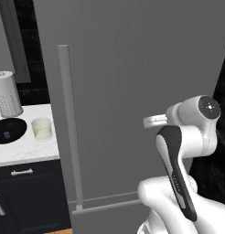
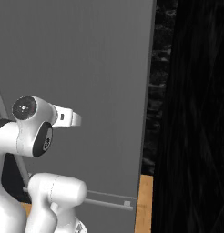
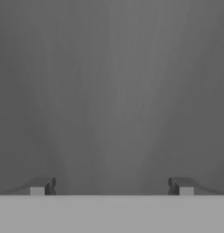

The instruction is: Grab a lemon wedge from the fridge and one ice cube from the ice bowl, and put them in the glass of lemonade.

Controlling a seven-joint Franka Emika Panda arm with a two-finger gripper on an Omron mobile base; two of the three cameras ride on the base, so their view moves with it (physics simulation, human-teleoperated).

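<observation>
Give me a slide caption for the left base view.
Robot arm faces the closed fridge and its bar handle; glass of lemonade and ice bowl wait on the counter.

A white paper-towel roll [image 1: 8, 93] stands on the marble counter [image 1: 27, 148] above dark cabinets [image 1: 29, 201].

You can't see inside the fridge [image 1: 132, 68]: its door is shut, so shelves and any lemon wedge are hidden. Its top and bottom are cut off in both base views. The gripper [image 3: 111, 186] shows you just two fingertips [image 3: 41, 186] at the bottom of the hand view, set wide apart; the rest is cut off. The black bowl [image 1: 7, 131] is clipped by the left edge, and the small bits in it are too tiny to identify. The paper-towel roll [image 1: 8, 93] partly blocks the wall behind.
</observation>
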